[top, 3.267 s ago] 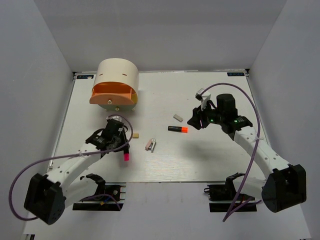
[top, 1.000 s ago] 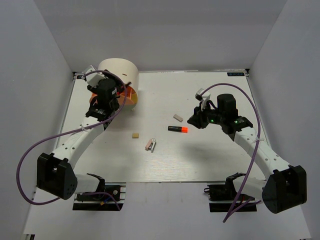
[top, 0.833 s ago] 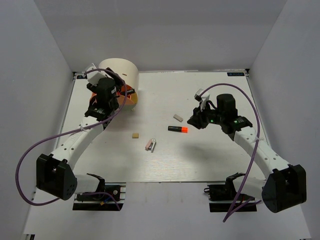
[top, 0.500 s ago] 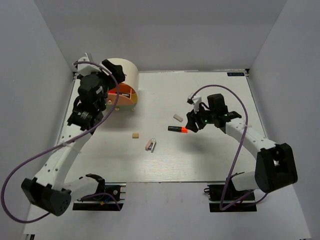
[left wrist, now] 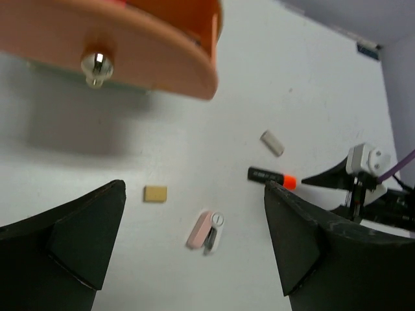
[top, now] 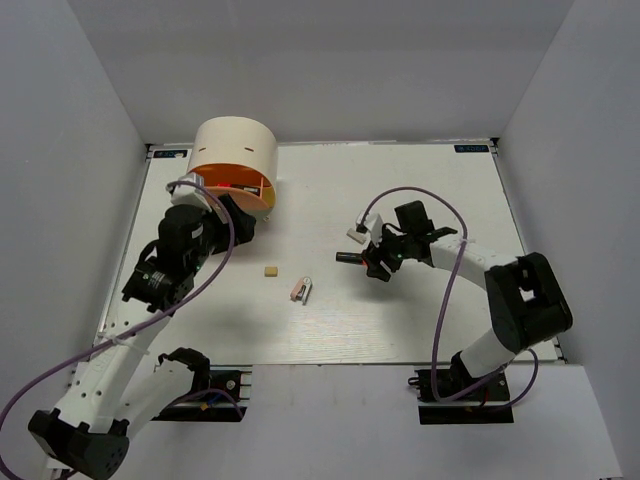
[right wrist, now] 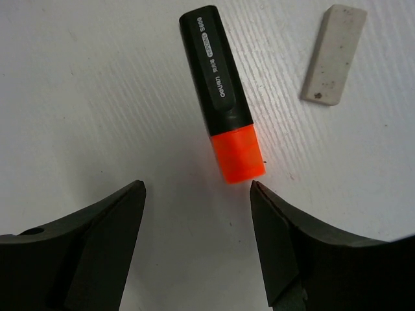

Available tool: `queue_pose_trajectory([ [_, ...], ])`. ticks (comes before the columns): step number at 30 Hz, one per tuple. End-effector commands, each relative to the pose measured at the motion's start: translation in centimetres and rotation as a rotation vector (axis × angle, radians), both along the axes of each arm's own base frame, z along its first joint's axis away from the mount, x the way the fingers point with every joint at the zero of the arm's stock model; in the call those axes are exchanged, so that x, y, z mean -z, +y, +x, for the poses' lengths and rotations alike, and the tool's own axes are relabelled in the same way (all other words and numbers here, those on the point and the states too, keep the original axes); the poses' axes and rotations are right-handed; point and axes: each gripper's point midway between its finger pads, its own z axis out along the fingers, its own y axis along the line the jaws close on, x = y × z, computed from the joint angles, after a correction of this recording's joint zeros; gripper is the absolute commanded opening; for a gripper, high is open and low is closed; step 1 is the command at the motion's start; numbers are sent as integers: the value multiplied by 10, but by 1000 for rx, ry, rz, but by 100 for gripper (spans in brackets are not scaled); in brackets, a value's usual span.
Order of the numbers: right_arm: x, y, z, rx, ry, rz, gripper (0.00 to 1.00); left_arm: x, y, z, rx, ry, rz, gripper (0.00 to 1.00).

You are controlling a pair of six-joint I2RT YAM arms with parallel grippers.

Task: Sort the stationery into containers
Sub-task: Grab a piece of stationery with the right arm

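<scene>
Your orange-capped marker [right wrist: 224, 97] lies flat on the table [top: 420, 180], right of centre. Its black body points away from the right gripper [right wrist: 194, 194] and its cap end faces the gap between the fingers. Those fingers stand wide apart, one to each side of the cap's tip. Neither touches it, so nothing is held on that side. A grey eraser [right wrist: 334, 55] lies just beside the marker, apart from it and outside the fingers' reach. Further left, near the middle of the table, you have the pinkish-white clip [top: 301, 290], and a little beyond it the tan eraser [top: 270, 270]. The two are near each other but not touching. At the far left corner stands the cream box [top: 235, 150], with its orange drawer [left wrist: 130, 45] swung out toward the arms and a small pale knob [left wrist: 95, 65] on the drawer's front. From the overhead view you cannot tell what lies in the drawer. Your left gripper [left wrist: 194, 194] hangs above the table just in front of that drawer. Its fingers are spread fully and there is nothing between them — from its wrist camera you look down past both fingertips at the tan eraser, the clip and the marker on the bare surface below. The right arm reaches in low from the right, its purple cable [top: 400, 192] looping over it.
</scene>
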Motion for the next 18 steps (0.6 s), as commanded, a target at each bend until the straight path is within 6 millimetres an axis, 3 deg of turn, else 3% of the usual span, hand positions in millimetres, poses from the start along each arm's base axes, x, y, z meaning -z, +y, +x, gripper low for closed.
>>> queue_pose_trajectory([
  [1, -6, 12, 20, -54, -89, 8, 72, 20, -1, -22, 24, 76, -24, 98],
  [6, -1, 18, 30, -51, -93, -3, 72, 36, 2, -31, 15, 103, -34, 98],
  [8, 0, 13, 38, -33, -99, -10, 72, 34, 2, -32, 15, 95, -37, 98],
  [18, -2, 28, 39, -97, -113, -3, 72, 48, 0, -32, 24, 125, -30, 98],
])
